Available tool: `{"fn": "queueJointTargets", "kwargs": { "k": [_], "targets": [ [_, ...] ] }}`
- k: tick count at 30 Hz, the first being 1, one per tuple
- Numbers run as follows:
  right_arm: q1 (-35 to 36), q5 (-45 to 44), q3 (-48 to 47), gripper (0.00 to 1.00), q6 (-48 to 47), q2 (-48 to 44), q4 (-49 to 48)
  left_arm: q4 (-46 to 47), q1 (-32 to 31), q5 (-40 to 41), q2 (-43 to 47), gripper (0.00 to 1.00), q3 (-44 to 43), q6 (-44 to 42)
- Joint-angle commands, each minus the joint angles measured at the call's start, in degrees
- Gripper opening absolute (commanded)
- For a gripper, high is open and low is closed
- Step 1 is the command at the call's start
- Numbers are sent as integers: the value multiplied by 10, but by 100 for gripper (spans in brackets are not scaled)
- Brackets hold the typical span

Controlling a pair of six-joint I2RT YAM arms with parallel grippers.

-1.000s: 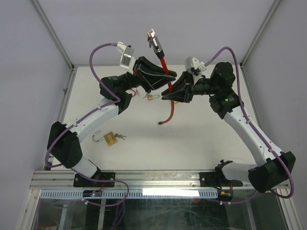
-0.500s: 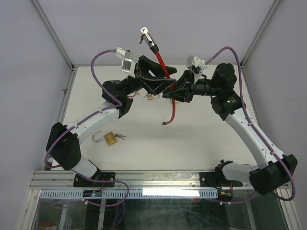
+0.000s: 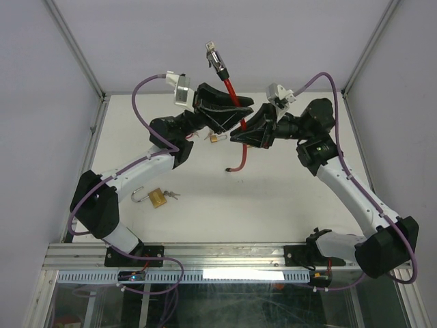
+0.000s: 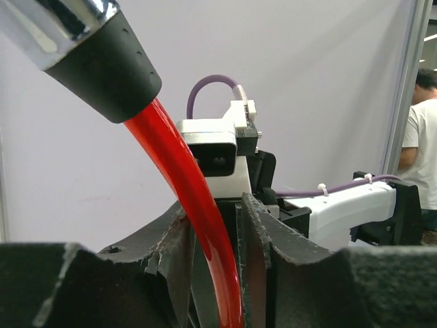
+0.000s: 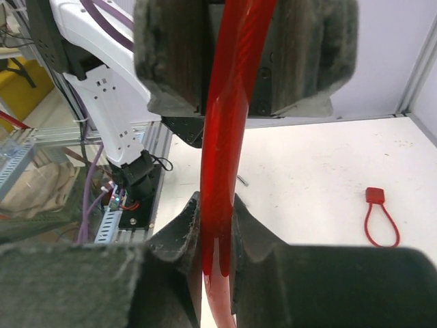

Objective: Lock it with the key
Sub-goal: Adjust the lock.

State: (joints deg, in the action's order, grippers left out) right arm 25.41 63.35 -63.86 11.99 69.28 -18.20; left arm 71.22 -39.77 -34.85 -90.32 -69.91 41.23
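Two claws meet high over the table (image 3: 293, 198), both at the red cable (image 3: 231, 92). The right claw (image 5: 216, 229) is squeezed tight on the red cable, just under the left claw (image 4: 217, 225). The left claw's fingers (image 4: 171, 239) sit on each side of the red cable, but I cannot tell if they squeeze it. The cable's silver end (image 3: 216, 55) sticks up above both claws. A gold padlock (image 3: 158, 199) with keys (image 3: 172, 195) lies far down and left of the red cable.
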Motion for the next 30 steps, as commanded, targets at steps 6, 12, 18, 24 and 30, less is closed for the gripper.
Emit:
{"fn": "queueJointTargets", "kwargs": {
  "k": [6, 12, 18, 24, 30],
  "targets": [
    [-3, 9, -29, 0, 45, -16, 31, -15, -3, 16, 14, 0, -22, -23],
    [-19, -12, -88, 89, -273, -47, 286, -105, 18, 33, 42, 0, -17, -51],
    [-53, -49, -128, 99, -535, -83, 506, -192, 40, 44, 58, 0, -36, -74],
    [14, -12, -74, 99, -1054, -90, 847, -284, 48, 66, 52, 0, -90, -74],
    [164, -245, 47, 97, -1019, -86, 675, -319, 48, 108, 52, 0, -101, -78]
  ]
}}
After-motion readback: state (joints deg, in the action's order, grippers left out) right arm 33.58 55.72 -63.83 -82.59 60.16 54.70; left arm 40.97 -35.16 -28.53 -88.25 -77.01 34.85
